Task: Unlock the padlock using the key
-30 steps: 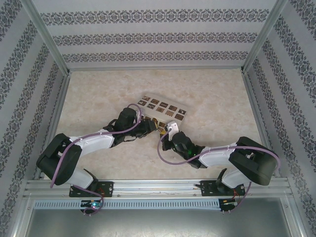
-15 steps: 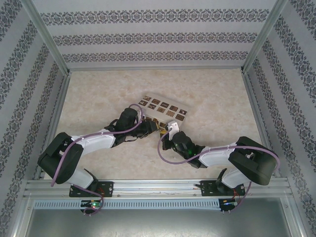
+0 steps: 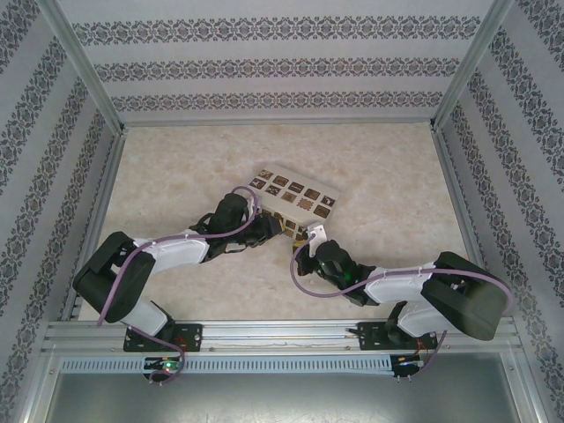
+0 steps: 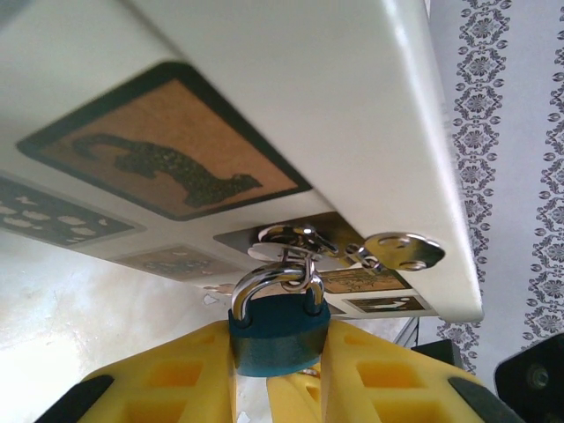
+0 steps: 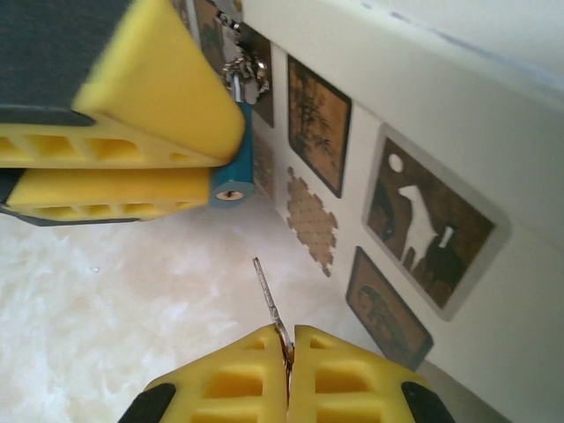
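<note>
Right wrist view, nearest first: at bottom centre the right gripper point(image 5: 288, 352) is pinched tight on the key point(image 5: 267, 295), its thin blade pointing up and slightly left. Beyond the tip, apart from it toward upper left, the padlock point(image 5: 234, 183) presents its keyhole end, its body clamped in the left gripper point(image 5: 218, 163). Farthest, the white box point(image 5: 458, 97) carries its shackle. Blade and lock body look angled to each other, so I judge the blade needs turning as well as shifting left.
</note>
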Controlling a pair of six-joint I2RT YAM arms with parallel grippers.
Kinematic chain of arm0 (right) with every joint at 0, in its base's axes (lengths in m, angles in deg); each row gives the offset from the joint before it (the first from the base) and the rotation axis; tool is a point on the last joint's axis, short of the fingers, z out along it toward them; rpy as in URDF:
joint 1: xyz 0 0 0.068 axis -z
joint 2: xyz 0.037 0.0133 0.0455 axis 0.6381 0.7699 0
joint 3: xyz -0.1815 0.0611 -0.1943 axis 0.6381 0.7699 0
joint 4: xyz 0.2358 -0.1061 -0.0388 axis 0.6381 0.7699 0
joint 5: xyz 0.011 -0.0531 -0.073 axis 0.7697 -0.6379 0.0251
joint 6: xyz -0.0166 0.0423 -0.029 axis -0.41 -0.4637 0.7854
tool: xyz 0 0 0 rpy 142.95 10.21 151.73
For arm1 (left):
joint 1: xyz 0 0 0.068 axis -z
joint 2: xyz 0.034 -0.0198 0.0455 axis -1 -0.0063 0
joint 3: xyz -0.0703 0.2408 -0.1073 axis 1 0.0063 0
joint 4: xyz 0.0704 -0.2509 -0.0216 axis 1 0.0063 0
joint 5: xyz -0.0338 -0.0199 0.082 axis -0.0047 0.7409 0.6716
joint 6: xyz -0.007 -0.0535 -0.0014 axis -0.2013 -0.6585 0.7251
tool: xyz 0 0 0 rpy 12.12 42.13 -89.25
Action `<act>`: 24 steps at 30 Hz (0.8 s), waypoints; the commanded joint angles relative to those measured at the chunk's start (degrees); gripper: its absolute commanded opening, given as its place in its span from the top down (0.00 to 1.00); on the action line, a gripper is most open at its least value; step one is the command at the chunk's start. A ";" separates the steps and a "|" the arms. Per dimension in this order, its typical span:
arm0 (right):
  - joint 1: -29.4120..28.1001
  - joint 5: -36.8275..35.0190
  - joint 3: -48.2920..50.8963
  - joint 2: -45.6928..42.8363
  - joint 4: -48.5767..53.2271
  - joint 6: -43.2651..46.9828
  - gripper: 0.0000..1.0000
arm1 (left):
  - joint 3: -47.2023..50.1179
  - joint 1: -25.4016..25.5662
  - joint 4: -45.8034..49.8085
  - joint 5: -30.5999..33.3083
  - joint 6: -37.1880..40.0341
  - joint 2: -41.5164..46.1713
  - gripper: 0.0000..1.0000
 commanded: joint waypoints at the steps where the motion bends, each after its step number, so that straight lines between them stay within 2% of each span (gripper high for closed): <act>1: 0.46 2.41 -1.41 -0.68 -1.19 -0.79 1.00 | -1.86 1.08 -4.95 -0.72 -0.47 -0.23 0.74; 24: 1.53 2.67 -3.33 4.37 -4.61 -2.80 1.00 | -1.38 1.07 -5.28 -0.54 -0.47 -0.19 0.74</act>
